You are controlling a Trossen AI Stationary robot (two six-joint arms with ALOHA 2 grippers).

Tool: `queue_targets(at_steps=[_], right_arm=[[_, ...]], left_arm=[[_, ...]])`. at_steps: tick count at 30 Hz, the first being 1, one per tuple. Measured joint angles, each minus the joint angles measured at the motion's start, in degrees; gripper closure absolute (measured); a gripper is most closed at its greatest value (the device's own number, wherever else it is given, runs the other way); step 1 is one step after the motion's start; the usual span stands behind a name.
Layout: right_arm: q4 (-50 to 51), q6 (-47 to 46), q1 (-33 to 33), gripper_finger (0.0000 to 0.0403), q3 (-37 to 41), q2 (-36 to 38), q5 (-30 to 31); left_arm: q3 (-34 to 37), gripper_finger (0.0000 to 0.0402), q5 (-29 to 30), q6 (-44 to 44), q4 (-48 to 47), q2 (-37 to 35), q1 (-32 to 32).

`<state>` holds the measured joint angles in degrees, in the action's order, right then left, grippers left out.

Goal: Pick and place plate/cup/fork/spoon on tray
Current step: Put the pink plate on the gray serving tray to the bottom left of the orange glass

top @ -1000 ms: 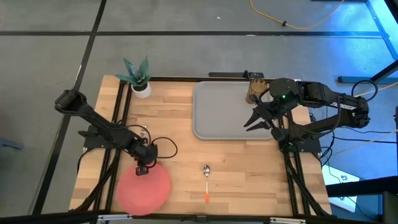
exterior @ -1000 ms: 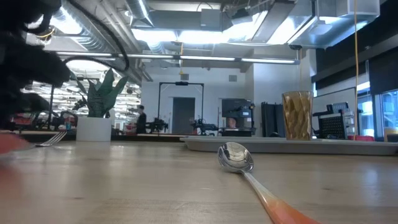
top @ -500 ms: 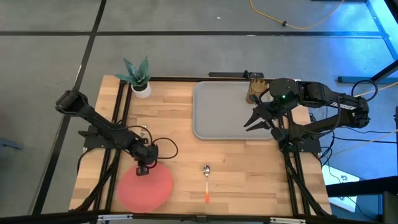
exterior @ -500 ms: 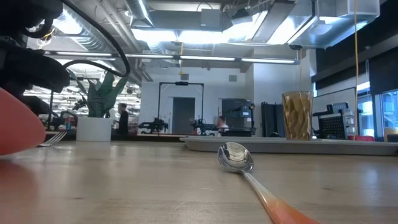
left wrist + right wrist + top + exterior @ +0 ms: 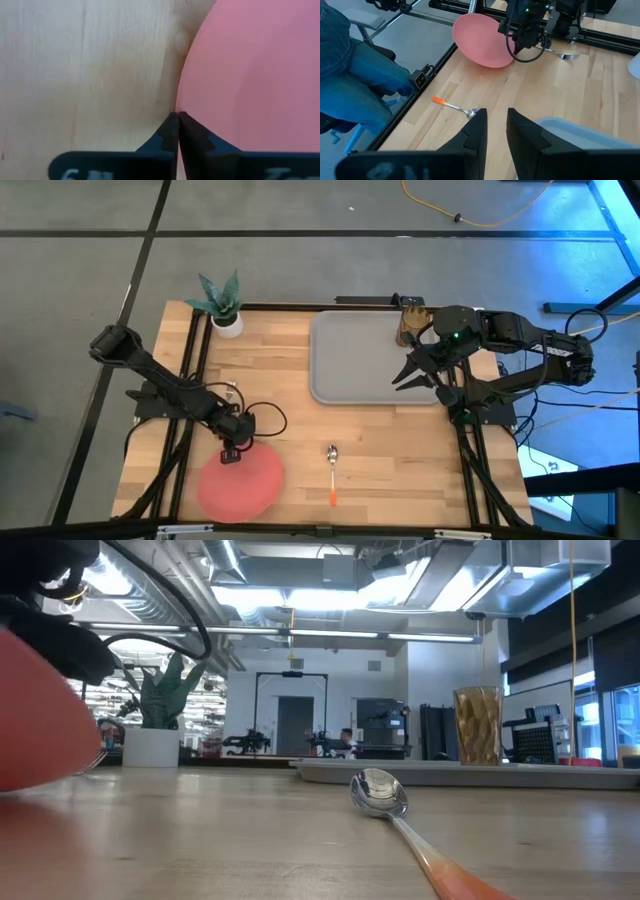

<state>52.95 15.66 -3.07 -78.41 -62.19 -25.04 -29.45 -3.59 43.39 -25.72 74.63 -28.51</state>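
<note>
You see a plain coral-pink plate (image 5: pixel 240 485), a grey tray (image 5: pixel 362 358), an amber cup (image 5: pixel 478 725), an orange-handled silver spoon (image 5: pixel 332 470), and pale wood table (image 5: pixel 290 410).

Two dark, near-black jointed arms: the left arm (image 5: pixel 165 385) trails a looping black cable, while the right arm (image 5: pixel 520 345) shows a small green light.

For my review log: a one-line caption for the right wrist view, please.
Left tool grips the tilted plate by its rim, fork beside it, spoon nearer on the table.
</note>
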Motion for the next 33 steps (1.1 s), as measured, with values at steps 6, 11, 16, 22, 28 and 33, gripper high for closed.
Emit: queue_targets(at_steps=[6,11,16,22,28,33], right_arm=[[0.0,0.0,0.0,0.0330,0.0,0.0,0.0],[0.0,0.0,0.0,0.0330,0.0,0.0,0.0],[0.0,0.0,0.0,0.0330,0.0,0.0,0.0],[0.0,0.0,0.0,0.0330,0.0,0.0,0.0],[0.0,0.0,0.0,0.0330,0.0,0.0,0.0],[0.0,0.0,0.0,0.0330,0.0,0.0,0.0]], left_arm=[[-0.1,0.0401,3.3,1.5,-0.5,0.0,1.9],[-2.7,0.0401,6.6,0.2,-2.6,0.0,3.7],[-7.3,0.0401,10.3,-2.7,-9.0,0.0,5.1],[-8.8,0.0401,8.6,-6.2,-10.9,0.0,6.3],[-8.9,0.0400,7.5,-6.1,-10.8,0.0,7.1],[-8.9,0.0376,7.3,-5.0,-10.9,0.0,8.7]])
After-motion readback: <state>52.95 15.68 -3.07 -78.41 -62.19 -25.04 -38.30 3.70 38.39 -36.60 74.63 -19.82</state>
